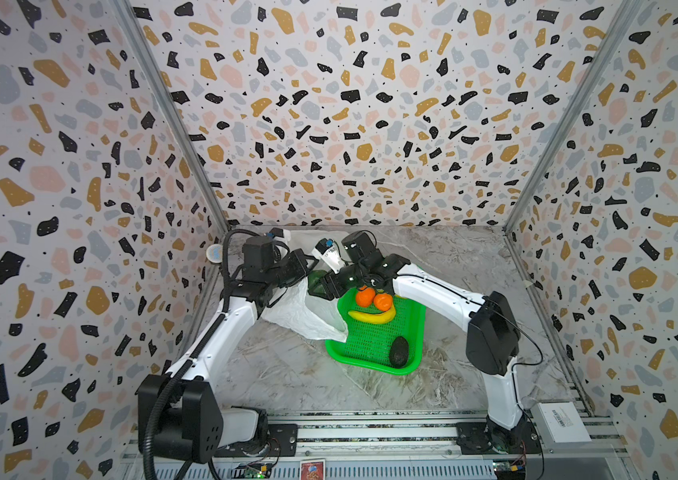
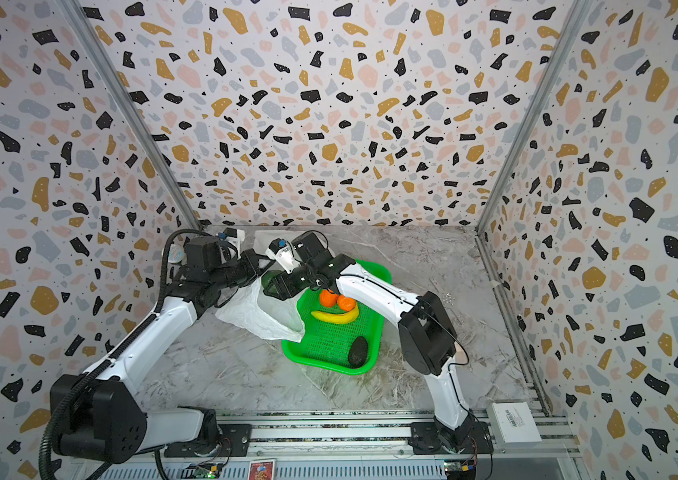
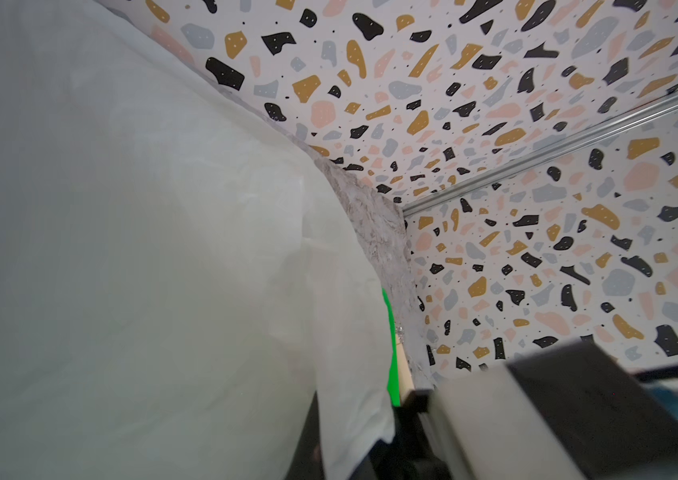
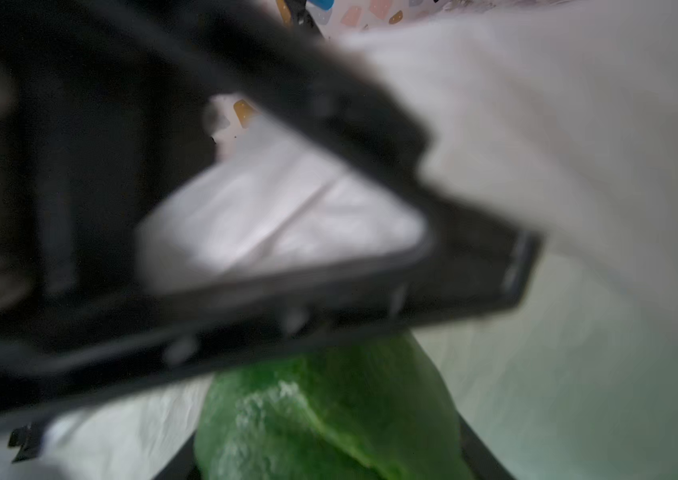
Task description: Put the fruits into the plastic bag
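**Green fruit at bag mouth; four fruits in tray not yet bagged**

Left gripper (image 1: 307,274): pressed together. It appears to pinch the upper edge of the bag (image 1: 304,316), holding that edge raised off the table. In the left wrist view the white film drapes right across the finger.

Bag: lies between the two arms, its lower corner overlapping the near-left rim of the tray (image 1: 370,345). Its contents cannot be made out through the film.

Right gripper (image 1: 322,289): reaches across to the bag and pinches the green fruit (image 4: 329,415) between its fingers. The fruit sits at the raised opening with white film around it. It is not released.

Tray, just right of the bag: an orange (image 1: 365,296) and a second orange (image 1: 383,302) touch each other at the far end. The banana (image 1: 371,316) lies just in front of them and an avocado (image 1: 399,352) lies at the near corner.

Assessment: one fruit is in delivery. Four visible fruits await transfer. Any others are out of sight, so the bagged count cannot be confirmed. Judged early to midway.
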Tool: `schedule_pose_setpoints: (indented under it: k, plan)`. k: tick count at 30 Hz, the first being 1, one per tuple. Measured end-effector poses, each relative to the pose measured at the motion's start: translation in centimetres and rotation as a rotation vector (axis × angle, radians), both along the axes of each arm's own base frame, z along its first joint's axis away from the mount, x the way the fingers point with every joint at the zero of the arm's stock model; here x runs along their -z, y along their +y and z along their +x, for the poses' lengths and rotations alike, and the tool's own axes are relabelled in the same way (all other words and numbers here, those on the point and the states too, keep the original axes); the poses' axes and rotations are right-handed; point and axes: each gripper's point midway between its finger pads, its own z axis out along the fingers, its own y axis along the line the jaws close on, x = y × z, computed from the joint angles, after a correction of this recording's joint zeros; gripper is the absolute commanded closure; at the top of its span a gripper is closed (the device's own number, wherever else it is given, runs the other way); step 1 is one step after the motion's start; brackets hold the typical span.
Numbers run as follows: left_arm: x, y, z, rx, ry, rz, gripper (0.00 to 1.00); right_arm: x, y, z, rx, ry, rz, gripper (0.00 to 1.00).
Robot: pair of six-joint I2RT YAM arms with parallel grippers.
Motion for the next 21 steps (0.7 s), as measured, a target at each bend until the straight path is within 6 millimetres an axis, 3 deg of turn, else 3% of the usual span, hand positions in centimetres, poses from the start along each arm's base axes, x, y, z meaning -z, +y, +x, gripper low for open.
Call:
schedule_pose_setpoints:
  k: [4, 8, 11, 14, 18, 21]
  plan:
    - [-1.5, -0.8, -0.6, 0.021, -0.029, -0.039, 1.0, 0.4, -0.7, 3.1, 0.084, 0.077, 0.047, 0.48]
    - [-1.7, -1.5, -1.1, 0.042, -0.029, -0.07, 1.0, -1.6, -1.2, 5.2, 0.134, 0.083, 0.114, 0.43]
    - [-1.7, -1.6, -1.2, 0.047, -0.023, -0.086, 1.0, -2.4, -0.6, 5.2, 0.142, 0.074, 0.14, 0.3]
    - [-2.2, -1.4, -1.3, 0.038, -0.019, -0.106, 1.0, -1.8, -0.6, 5.3, 0.165, 0.084, 0.12, 0.17]
    - [-2.9, -1.4, -1.2, 0.036, -0.036, -0.127, 1.0, -0.8, -0.6, 5.0, 0.16, 0.095, 0.094, 0.12]
    - [-3.4, -1.6, -1.1, 0.043, -0.054, -0.137, 1.0, -0.5, 0.1, 3.4, 0.101, 0.092, 0.081, 0.13]
